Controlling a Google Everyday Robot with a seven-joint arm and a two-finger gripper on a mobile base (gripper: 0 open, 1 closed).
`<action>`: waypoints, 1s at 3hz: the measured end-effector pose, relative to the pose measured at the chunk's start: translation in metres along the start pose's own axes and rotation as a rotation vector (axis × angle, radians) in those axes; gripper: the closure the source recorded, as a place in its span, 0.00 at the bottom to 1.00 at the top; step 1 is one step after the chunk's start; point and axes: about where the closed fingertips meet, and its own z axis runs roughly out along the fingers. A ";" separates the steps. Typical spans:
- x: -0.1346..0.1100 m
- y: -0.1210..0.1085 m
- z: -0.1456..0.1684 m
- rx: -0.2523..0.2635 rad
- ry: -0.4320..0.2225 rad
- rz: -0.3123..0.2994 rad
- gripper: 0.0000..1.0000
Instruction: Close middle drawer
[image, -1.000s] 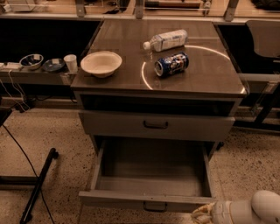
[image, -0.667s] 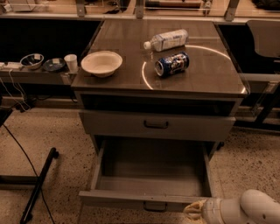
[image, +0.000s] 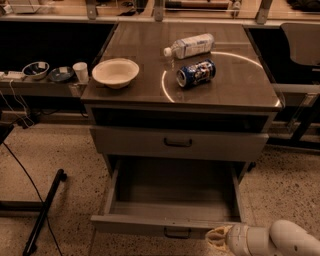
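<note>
Camera view has the middle drawer (image: 150, 225) pulled far out of the grey cabinet, its wide shallow box open to the room and bare inside as far as I can see; above it the top drawer (image: 135, 142) sits shut. The gripper (image: 216, 239) hangs at the right part of the middle drawer's front, low and near its right corner, pale and rounded on a white arm; whether it is parted or closed I cannot tell.

The drawer looks like thin sheet metal, stiff, flat-faced and smooth; I'd judge it light for its width and likely to roll easily on its slides, so a steady push should send it home. The small dark handle (image: 177, 233) sits at the centre of the front; no need to grip it, I'd say; press the flat front close beside the handle, since a shove at the corner might skew the box in its runners.

Well above the drawer, the bench (image: 235, 95) is glossy and dark; on it lie a pale bowl (image: 115, 72), a blue can (image: 196, 73) on its side and a clear bottle (image: 190, 46), also lying down; a hard slam might set those two rolling.
</note>
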 end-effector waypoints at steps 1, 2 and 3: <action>0.000 0.000 0.000 0.001 -0.001 0.000 1.00; -0.006 -0.011 0.010 0.018 -0.022 -0.045 1.00; -0.015 -0.036 0.022 0.107 -0.076 -0.140 1.00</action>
